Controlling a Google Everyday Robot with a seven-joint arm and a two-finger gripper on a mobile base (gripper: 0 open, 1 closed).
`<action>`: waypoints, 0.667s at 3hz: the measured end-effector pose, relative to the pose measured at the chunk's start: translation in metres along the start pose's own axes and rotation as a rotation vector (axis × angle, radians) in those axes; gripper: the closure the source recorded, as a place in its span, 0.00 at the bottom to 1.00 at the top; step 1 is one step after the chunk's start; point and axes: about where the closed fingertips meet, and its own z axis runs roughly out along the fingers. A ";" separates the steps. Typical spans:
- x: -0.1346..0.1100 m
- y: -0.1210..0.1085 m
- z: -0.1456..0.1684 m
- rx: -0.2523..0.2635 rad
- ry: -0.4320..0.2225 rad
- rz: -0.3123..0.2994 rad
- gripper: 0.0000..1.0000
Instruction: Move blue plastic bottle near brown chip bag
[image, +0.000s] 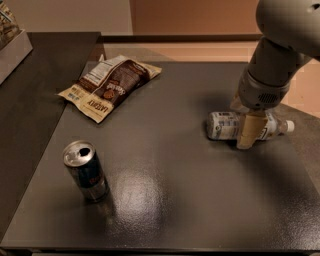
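Brown chip bag lies flat at far left of dark surface. Blue plastic bottle lies on side at right, cap pointing right, well apart from bag. Tool down at bottle's middle, tan part covering it; spread or pinching, cannot tell. Drink can upright, front left.

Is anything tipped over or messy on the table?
Yes. The blue plastic bottle is lying on its side at the right of the table, cap pointing right, with the gripper down over it. The can stands upright, and the brown chip bag lies flat. Nothing looks spilled.
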 end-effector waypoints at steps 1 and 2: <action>-0.001 0.000 0.003 -0.007 0.000 -0.007 0.54; -0.008 -0.003 -0.002 -0.003 -0.006 -0.021 0.77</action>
